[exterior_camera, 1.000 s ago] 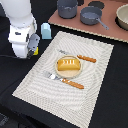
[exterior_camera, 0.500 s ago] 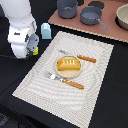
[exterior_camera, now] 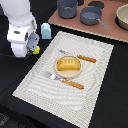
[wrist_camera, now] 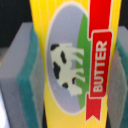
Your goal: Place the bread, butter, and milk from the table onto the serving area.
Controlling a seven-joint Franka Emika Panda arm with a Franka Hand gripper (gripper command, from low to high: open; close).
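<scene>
The butter (wrist_camera: 70, 65), a yellow box with a red and green label and a cow picture, fills the wrist view between my grey and teal finger pads (wrist_camera: 20, 80), which press on both its sides. In the exterior view my gripper (exterior_camera: 31, 46) is at the left edge of the striped serving area (exterior_camera: 95, 75), with a bit of the yellow butter (exterior_camera: 37, 49) showing under it. The bread (exterior_camera: 68, 64) lies on the tan plate (exterior_camera: 59, 71) on the mat. The pale-blue milk (exterior_camera: 46, 31) stands on the black table (exterior_camera: 10, 70), just off the mat's far left corner, close to my arm.
An orange-handled fork (exterior_camera: 64, 80) and knife (exterior_camera: 83, 57) flank the plate. A pinkish board (exterior_camera: 107, 31) with grey pots (exterior_camera: 91, 16) lies beyond the mat. A tan bowl (exterior_camera: 123, 16) is at the exterior view's far right.
</scene>
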